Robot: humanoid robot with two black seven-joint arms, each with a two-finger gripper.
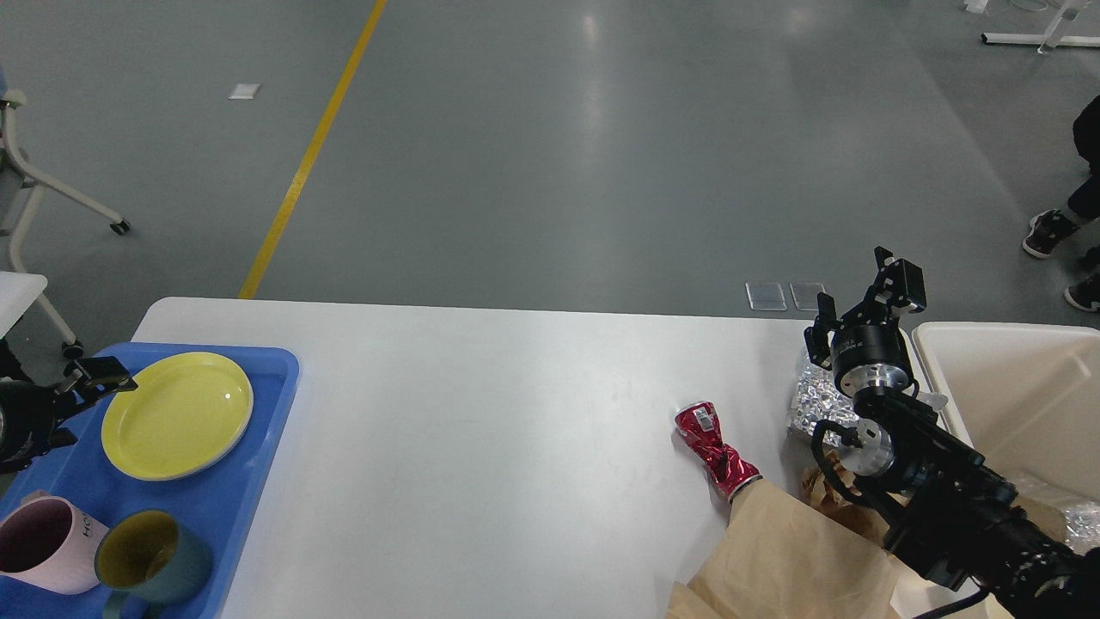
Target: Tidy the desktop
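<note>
The white desktop [481,430] carries a crushed red can [713,443], a crumpled foil ball [812,400] and a brown paper bag [791,559] at its right end. My right gripper [862,297] is open and empty, raised above the foil ball near the table's far right edge. My left gripper [82,404] comes in at the left edge over the blue tray [266,404], just left of the yellow plate [176,415]. Its fingers stand apart and hold nothing.
The tray also holds a pink mug [39,546] and a dark green mug [150,563]. A cream-white bin [1014,387] stands at the right with foil [1074,516] inside. A person's shoes [1048,232] are on the floor at far right.
</note>
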